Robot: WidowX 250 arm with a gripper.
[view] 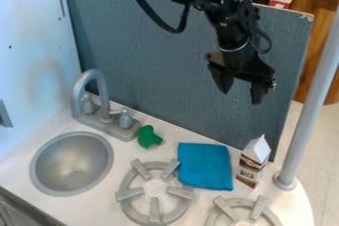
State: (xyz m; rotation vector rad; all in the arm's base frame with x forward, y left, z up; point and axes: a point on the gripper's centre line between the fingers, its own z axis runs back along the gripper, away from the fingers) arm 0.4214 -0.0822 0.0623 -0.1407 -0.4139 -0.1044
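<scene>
Silver-grey, the round sink (71, 164) lies at your left, sunk into the white table (92, 206), with the curved faucet (103, 102) standing behind its right side. Next you find the lumpy green toy (149, 138), just right of the faucet base and near the foot of the blue-grey board (139, 46). Nearer you is the left burner (154, 211), with raised bars around its ring.

To its right, note the blue cloth (204, 166), lying flat and nearly square; its slightly longer axis runs from the board side toward you. Its left edge meets one burner bar in the view, though you cannot tell whether they touch. Above the cloth and the carton, well apart from both, observe the black end effector (241, 97): it points downward before the board, its two fingers spread wide, nothing between them.

Right of the cloth, the brown-and-white carton (253, 162) stands upright, gabled top uppermost; its long axis leans slightly rightward in your view. The right burner (226, 207) lies nearer you, at the lower edge, and the grey pole (314, 101) rises at far right.
</scene>
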